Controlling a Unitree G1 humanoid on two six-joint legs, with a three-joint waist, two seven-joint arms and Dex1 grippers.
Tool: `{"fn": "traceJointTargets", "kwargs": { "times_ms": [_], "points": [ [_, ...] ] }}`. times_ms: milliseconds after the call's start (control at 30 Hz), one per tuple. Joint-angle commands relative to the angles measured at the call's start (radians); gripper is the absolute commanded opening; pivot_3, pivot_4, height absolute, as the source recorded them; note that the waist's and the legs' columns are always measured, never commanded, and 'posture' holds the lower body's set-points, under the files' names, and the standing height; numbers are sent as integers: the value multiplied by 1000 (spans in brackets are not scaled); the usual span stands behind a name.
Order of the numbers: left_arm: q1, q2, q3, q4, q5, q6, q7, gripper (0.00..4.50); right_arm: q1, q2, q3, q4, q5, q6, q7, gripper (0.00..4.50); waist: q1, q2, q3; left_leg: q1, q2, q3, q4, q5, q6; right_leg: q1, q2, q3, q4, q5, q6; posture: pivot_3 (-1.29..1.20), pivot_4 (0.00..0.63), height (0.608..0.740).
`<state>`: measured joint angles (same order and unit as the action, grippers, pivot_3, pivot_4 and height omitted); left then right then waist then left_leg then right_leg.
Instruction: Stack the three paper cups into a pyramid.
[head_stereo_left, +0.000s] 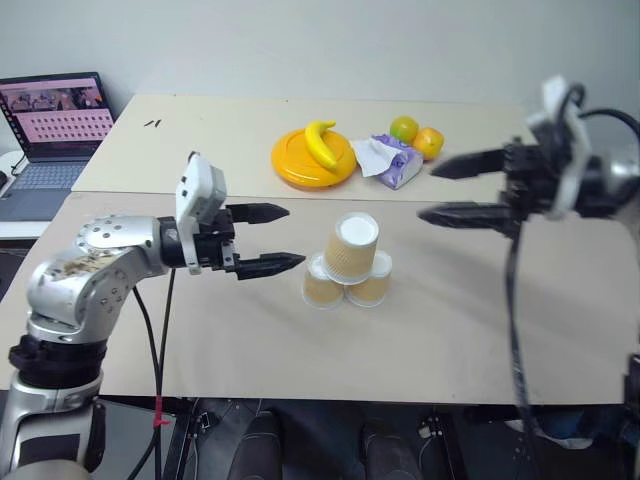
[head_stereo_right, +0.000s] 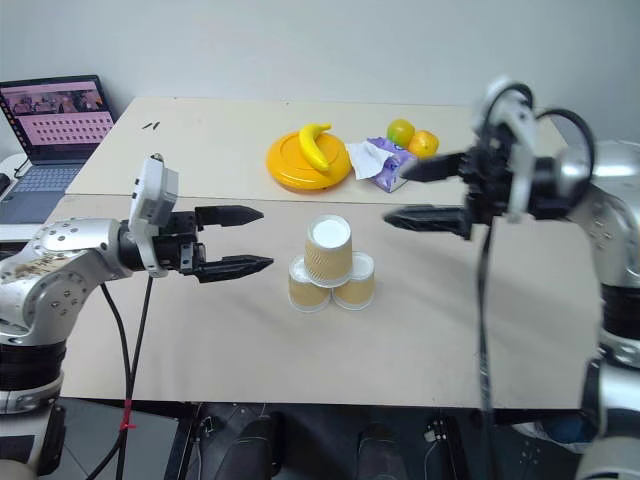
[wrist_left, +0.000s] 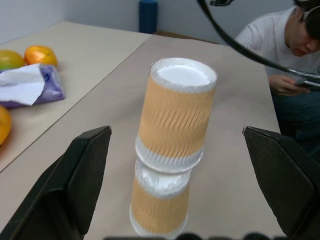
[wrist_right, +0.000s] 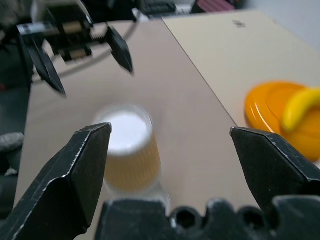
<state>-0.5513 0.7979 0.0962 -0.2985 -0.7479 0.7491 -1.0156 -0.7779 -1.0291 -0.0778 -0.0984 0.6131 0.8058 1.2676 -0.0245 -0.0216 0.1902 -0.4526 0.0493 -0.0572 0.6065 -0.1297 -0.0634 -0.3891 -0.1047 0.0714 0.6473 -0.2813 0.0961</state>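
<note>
Looking over the surface (head_stereo_left: 480, 330), we find the three paper cups (head_stereo_left: 346, 264) already built into the pyramid (head_stereo_right: 331, 266): two stand upside down side by side, touching, and the third sits upside down across their white bases. We take the pyramid as our landmark. It stands on the nearer panel of the surface, in front of the orange plate (head_stereo_left: 300, 165) that carries a banana (head_stereo_left: 321, 143), with a tissue pack (head_stereo_left: 393, 162) and two round fruits (head_stereo_left: 417, 136) further back from it.

Our left gripper (head_stereo_left: 268, 238) hangs just to the left of the pyramid, jaws apart and empty, pointing toward it without touching. Our right gripper (head_stereo_left: 447, 190) is off to the pyramid's right and higher, jaws likewise apart and holding nothing.

We judge the stacking itself done; nothing seems left but to draw both arms clear without brushing the top cup (wrist_left: 175, 115), which rests lightly and would tip easily.
</note>
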Motion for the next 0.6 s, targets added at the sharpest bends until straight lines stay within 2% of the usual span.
{"fn": "traceJointTargets", "kwargs": {
  "times_ms": [33, 133, 333, 600],
  "points": [
    [82, 48, 37, -81, 15, 16, 32, 4500, 199, -101, -147, 1, -24, -83, 66, 4460, 1, 0, 0, 0, 0, 0, 0, 0, 0, 0, 0, 0, 0, 0, 0, 0, 150, 732],
    [120, 33, 46, -102, 31, 28, 105, 4500, 341, -124, -165, 41, -131, -207, 14, 4460, 2, 0, 0, 1, 0, 1, 2, 0, 1, 1, 0, 0, 0, 0, 0, 0, 150, 732],
    [179, 0, 16, -45, 150, -87, 158, 4500, 505, -37, -246, 30, -176, -348, -93, 4460, -2, 0, 0, 4, 0, 2, 2, 1, 0, 3, 0, 1, 1, 0, 0, 0, 150, 732],
    [208, -103, 7, 13, 242, -202, 229, 4500, 507, 35, -265, 44, -147, -348, -158, 4460, 4, 0, 0, 4, 0, 1, 1, 1, -1, 3, 0, 2, 1, 0, 0, 0, 150, 732]
  ]
}}
